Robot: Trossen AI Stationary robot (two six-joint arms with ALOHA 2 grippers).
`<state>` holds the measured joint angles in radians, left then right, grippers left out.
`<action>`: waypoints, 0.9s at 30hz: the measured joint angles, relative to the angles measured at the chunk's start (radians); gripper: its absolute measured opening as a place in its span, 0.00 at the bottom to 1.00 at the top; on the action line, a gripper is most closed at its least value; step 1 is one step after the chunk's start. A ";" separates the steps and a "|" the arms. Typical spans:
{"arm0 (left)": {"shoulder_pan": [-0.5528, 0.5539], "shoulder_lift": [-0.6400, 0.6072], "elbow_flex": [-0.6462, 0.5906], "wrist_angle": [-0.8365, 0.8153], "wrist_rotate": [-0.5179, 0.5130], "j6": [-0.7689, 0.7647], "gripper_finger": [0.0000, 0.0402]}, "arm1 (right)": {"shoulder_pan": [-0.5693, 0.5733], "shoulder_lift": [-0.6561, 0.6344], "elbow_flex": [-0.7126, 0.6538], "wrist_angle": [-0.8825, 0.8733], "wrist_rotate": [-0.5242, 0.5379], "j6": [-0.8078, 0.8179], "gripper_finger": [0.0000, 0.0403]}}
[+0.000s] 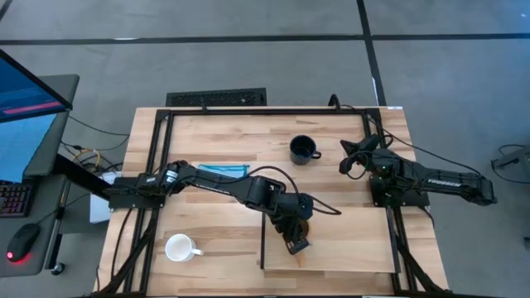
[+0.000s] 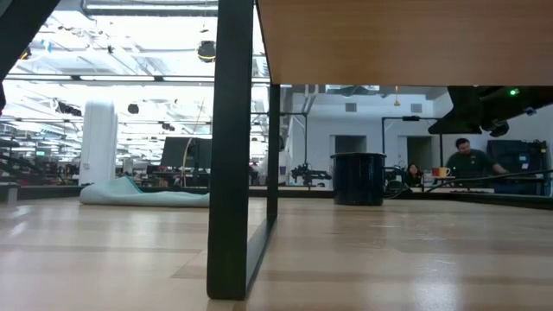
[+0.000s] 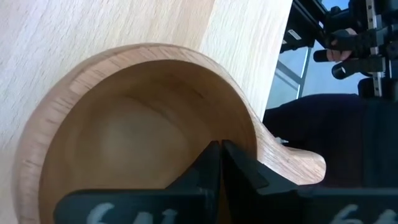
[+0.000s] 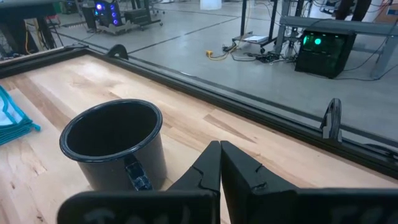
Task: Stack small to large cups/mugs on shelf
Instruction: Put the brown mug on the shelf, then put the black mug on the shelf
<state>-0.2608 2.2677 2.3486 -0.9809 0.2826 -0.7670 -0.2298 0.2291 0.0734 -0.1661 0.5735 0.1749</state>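
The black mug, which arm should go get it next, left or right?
Probably the right. The right gripper waits just beside the black mug, which shows in its wrist view. The left gripper is busy over the shelf, jaws closed at the wooden cup.

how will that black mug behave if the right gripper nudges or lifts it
The black mug looks glossy, so the fingers may slip on its wall. It stands upright on a broad flat base, so a low push would probably slide it on the tabletop rather than tip it. The right gripper sits shut near its handle.
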 joint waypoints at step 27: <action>0.024 -0.100 0.006 -0.074 -0.187 0.039 0.00 | -0.002 0.000 0.000 0.001 0.001 0.000 0.08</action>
<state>-0.2365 2.1681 2.3543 -1.0547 0.0953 -0.7279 -0.2314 0.2288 0.0734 -0.1650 0.5743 0.1749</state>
